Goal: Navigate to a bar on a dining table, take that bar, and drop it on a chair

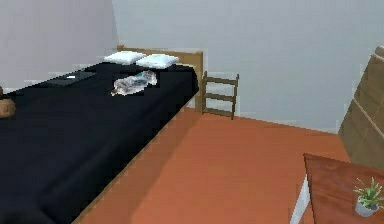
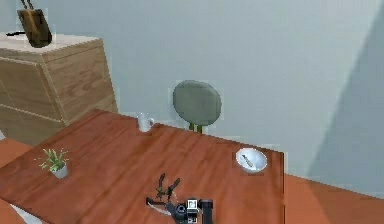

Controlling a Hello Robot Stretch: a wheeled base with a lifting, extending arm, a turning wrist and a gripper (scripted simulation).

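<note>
thin fingers (image 2: 160,183) of the gripper (image 2: 167,184) lying low against the wooden dining table (image 2: 110,155), cannot tell whether they are grasping anything, pale strip (image 2: 156,203) resting on the tabletop just beside the gripper, white bowl (image 2: 251,160) sitting near the table's far corner, green chair (image 2: 197,103) standing behind the table

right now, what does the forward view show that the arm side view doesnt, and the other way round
Forward view: a bed with a black cover, two white pillows at its head, and a wooden shelf rack against the wall beside it. Arm side view: a round-backed chair behind the table, a white mug, a white bowl and the gripper near the bottom edge. Both: the wooden table, the small potted plant on it and the wooden dresser.
</note>
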